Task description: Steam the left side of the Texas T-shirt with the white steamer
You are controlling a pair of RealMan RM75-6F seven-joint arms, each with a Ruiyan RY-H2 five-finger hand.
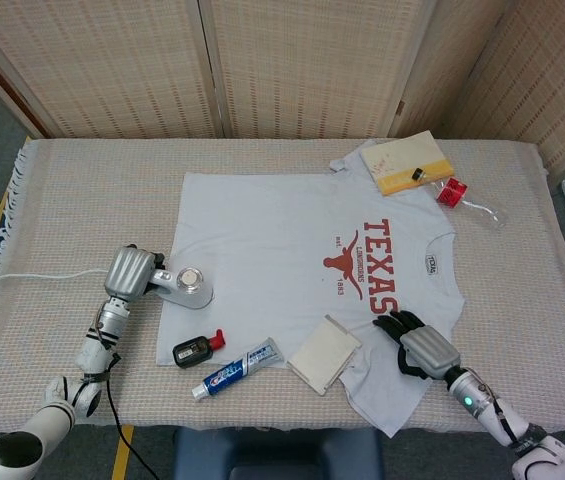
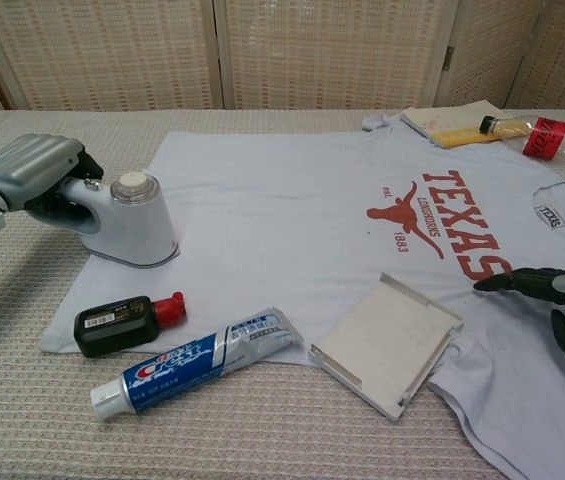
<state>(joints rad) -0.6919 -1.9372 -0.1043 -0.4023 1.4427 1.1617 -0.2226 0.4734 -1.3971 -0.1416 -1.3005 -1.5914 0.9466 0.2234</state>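
Note:
The pale grey Texas T-shirt lies flat on the table, red print toward the right. My left hand grips the handle of the white steamer, which stands on the shirt's left edge near its lower corner. My right hand rests on the shirt's lower right part with the fingers spread, holding nothing.
A black bottle with a red cap, a toothpaste tube and a white flat box lie along the shirt's near edge. A yellow-edged pad and a red-labelled clear bottle sit far right. A white cord trails left.

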